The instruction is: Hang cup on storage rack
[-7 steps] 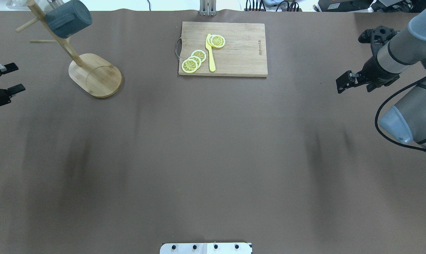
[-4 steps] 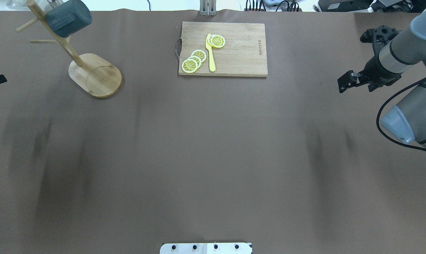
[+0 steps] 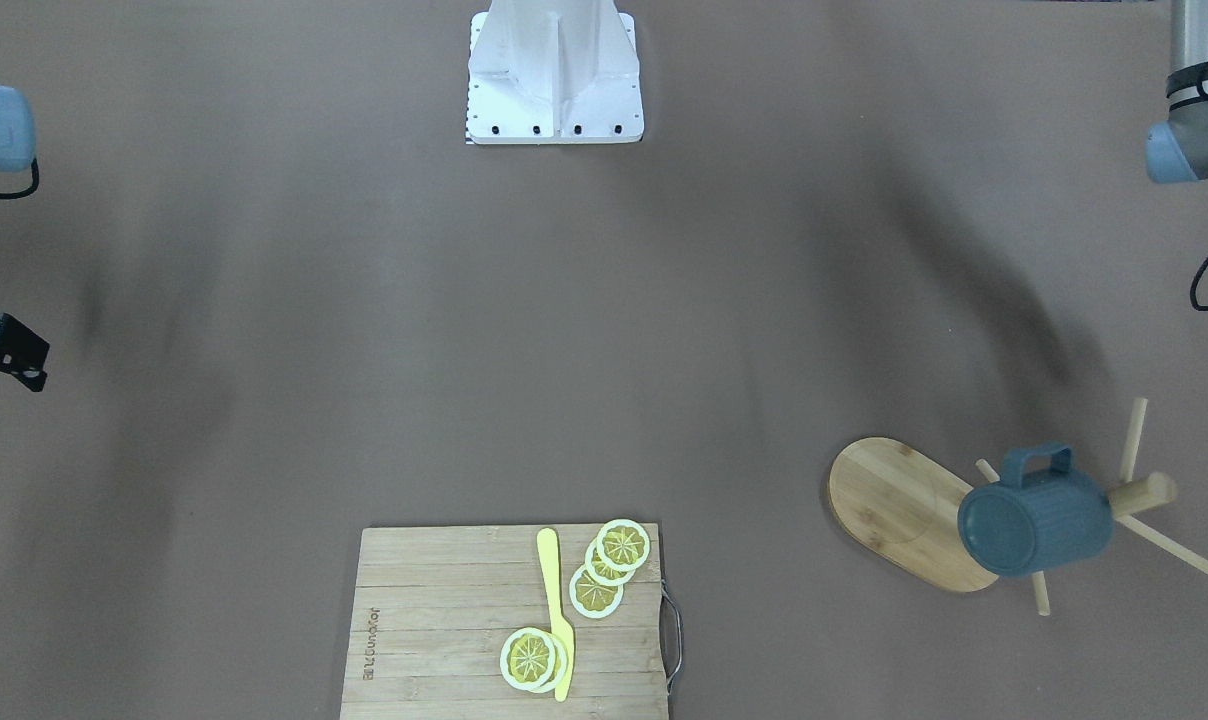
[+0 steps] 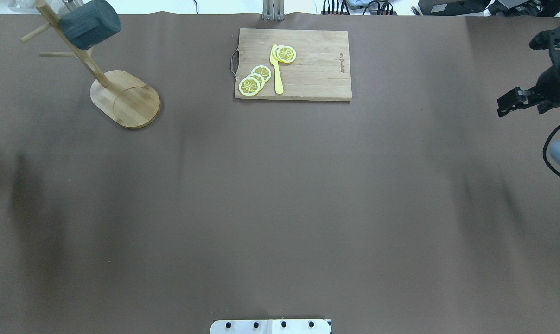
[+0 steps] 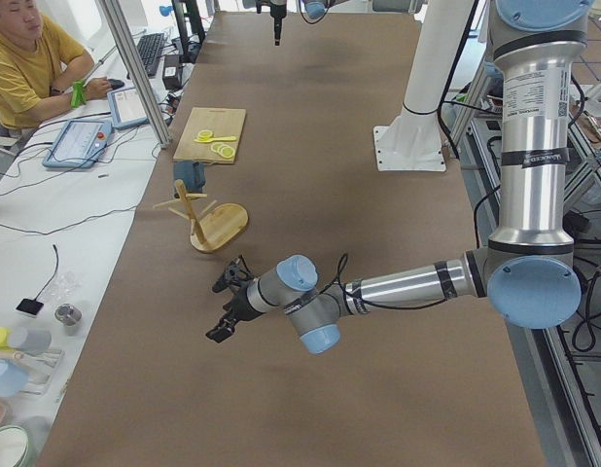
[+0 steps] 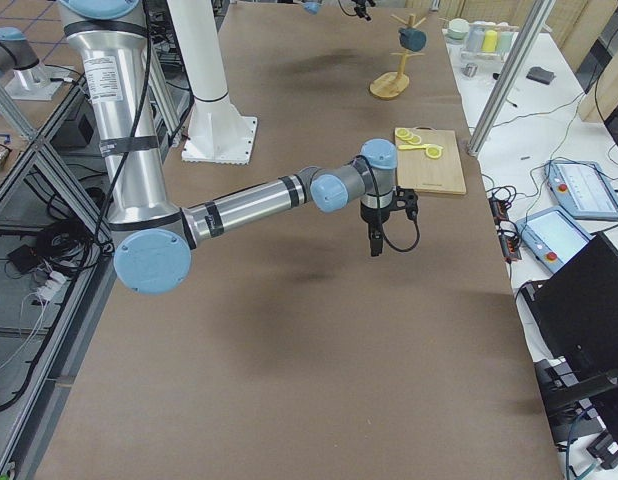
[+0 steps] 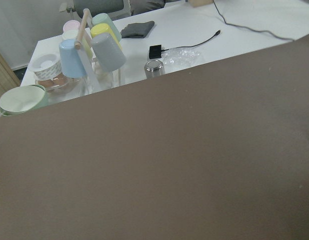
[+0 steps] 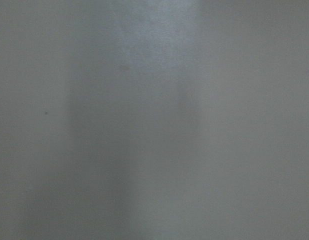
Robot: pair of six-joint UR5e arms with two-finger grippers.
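Note:
The dark blue-grey cup hangs with its mouth over an upper peg of the bamboo storage rack, at the table's far left. It also shows in the front view on the rack, with its bottom turned outward. No gripper touches it. My left gripper is out of the overhead view and hovers nearer than the rack in the left view, where I cannot tell whether it is open. My right gripper hangs empty above the table's right edge and looks open.
A slatted cutting board with lemon slices and a yellow knife lies at the far middle. The white robot base stands at the near edge. An operator sits beside the table.
My left gripper has drawn back past the overhead view's left edge. My right arm has pulled back to the right. The cup and rack have not moved.

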